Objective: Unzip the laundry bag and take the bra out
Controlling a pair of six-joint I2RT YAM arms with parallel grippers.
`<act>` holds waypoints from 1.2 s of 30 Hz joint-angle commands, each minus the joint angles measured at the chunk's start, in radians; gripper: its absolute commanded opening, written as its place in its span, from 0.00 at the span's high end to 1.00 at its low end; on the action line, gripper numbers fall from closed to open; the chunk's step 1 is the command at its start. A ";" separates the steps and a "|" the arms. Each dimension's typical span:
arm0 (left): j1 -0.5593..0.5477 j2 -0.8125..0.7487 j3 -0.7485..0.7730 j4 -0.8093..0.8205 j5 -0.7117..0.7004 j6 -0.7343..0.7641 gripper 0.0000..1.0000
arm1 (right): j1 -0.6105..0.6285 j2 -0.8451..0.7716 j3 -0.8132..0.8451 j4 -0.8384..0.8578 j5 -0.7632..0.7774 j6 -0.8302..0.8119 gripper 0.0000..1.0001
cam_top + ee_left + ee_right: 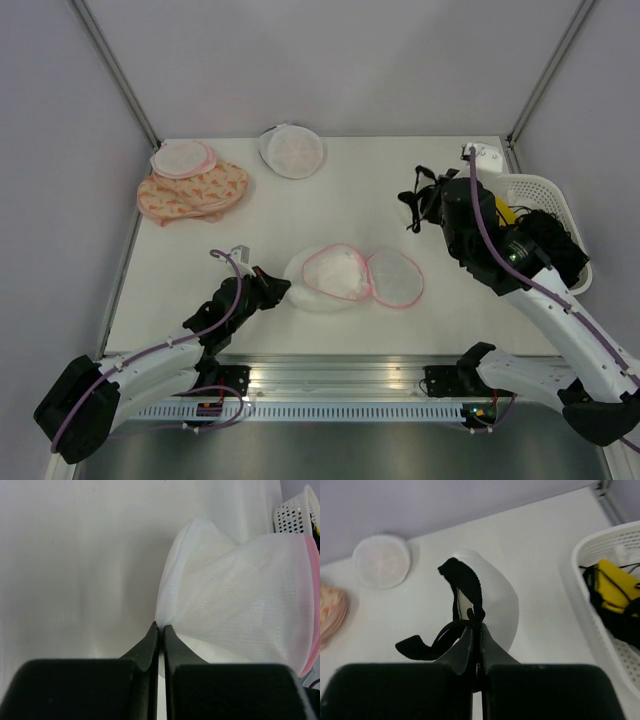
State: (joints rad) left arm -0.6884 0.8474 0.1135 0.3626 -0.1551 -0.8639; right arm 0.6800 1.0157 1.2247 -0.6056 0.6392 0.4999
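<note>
Laundry bag (352,277) lying open, bra (467,587) in right jaws, clothes (615,587) in basket (535,182)

I log at the back of my surface (380,190) a plain white round case (291,150) | back left, a pink-edged round case (182,158) on an orange patterned cloth (205,192) | on my right, a white perforated basket (540,183) holding a yellow thing (615,582)

White mesh laundry bag (340,275) with pink rim, black bra (465,583), orange-patterned peach cloth (200,193), white perforated basket (541,184)
</note>
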 commanded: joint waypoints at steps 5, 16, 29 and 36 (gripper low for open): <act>0.009 -0.024 0.008 -0.004 0.005 -0.012 0.98 | -0.314 0.138 0.136 -0.007 0.203 0.011 0.99; 0.010 -0.027 0.038 -0.008 0.071 -0.021 0.98 | -0.827 0.476 0.130 0.225 0.037 0.144 1.00; 0.010 -0.091 0.037 -0.039 0.100 -0.026 0.98 | -0.898 0.532 -0.114 0.181 0.076 0.353 1.00; 0.012 -0.096 0.028 -0.030 0.108 -0.030 0.98 | -0.896 0.281 -0.151 0.220 -0.131 0.218 0.50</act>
State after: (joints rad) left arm -0.6800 0.7589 0.1207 0.3080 -0.0677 -0.8661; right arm -0.2161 1.4399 1.0538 -0.4404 0.6319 0.7891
